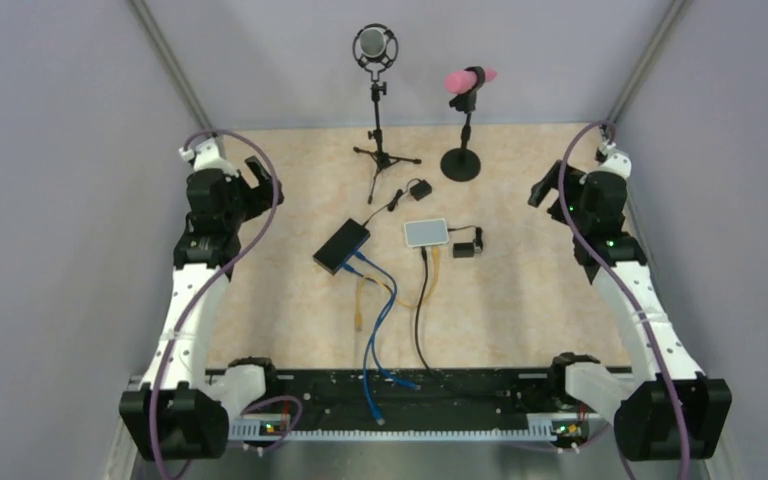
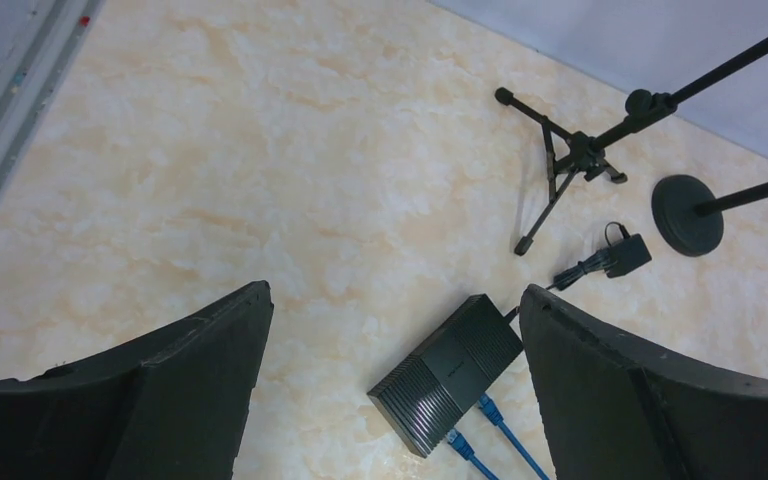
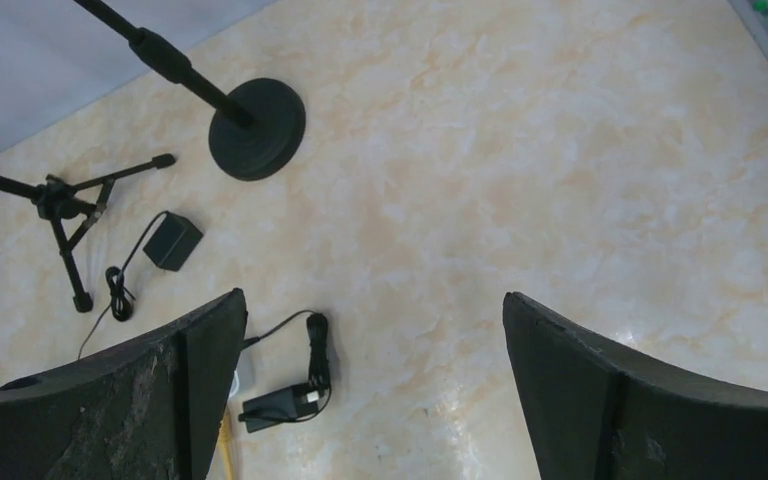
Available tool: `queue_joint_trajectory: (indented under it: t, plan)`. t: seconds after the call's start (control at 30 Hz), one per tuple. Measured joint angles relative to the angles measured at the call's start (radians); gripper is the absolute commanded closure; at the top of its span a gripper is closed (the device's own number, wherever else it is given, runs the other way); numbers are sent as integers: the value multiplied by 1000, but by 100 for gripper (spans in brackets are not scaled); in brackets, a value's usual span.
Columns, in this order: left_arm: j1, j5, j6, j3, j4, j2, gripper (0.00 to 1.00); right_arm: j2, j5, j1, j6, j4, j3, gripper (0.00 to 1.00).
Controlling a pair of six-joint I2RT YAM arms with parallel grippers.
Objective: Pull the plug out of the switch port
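Jaws on both arms are standing spread wide, gripping nothing. Left tool [image 2: 395, 295] is hovering high over the left side of the tabletop [image 1: 270, 300], and its wrist camera is looking down on the black switch [image 2: 450, 372]. That switch is lying flat near the middle of the tabletop, turned diagonally. Two blue plugs [image 2: 487, 406] are sitting side by side in ports on its near face, and their blue cables [image 1: 372, 320] are trailing back toward the arm bases.

Right tool [image 3: 372, 297] is hanging over the right side, well apart from the switch. A white box [image 1: 427, 232] is resting just right of the switch, with a black cable [image 1: 420, 320] running from its near edge. A black power adapter [image 3: 278, 405] with a bundled lead is lying just beside the box.

At the far edge, a tripod microphone stand [image 1: 375, 150] and a round-based stand [image 1: 461, 163] carrying a pink microphone [image 1: 470, 78] are standing upright. A small black plug block [image 2: 627, 254] is lying between the tripod and the switch.
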Motion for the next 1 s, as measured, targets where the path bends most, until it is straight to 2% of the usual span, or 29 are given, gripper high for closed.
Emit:
queue_joint_trajectory:
  t: [0.23, 0.43, 0.5, 0.6, 0.77, 0.87, 1.0]
  plan:
    - [-1, -99, -33, -24, -38, -100, 1, 45, -7, 0, 108, -190, 121, 1]
    - [-1, -84, -33, -55, -84, -115, 1, -131, -99, 0, 126, -122, -33, 1]
    - [-1, -61, -27, -69, -84, -124, 1, -152, -134, 0, 122, -123, -47, 1]
    - [-1, -10, -18, -85, -81, -148, 1, -81, -168, 0, 117, -168, 16, 1]
    - [-1, 89, -5, -94, -74, -184, 1, 64, -16, -1, 183, -299, 158, 1]
    - [-1, 150, 3, -109, -52, -192, 1, 41, -16, -1, 153, -300, 126, 1]
    - [-1, 229, 21, -137, -35, -193, 1, 21, -103, -1, 103, -300, 81, 2]
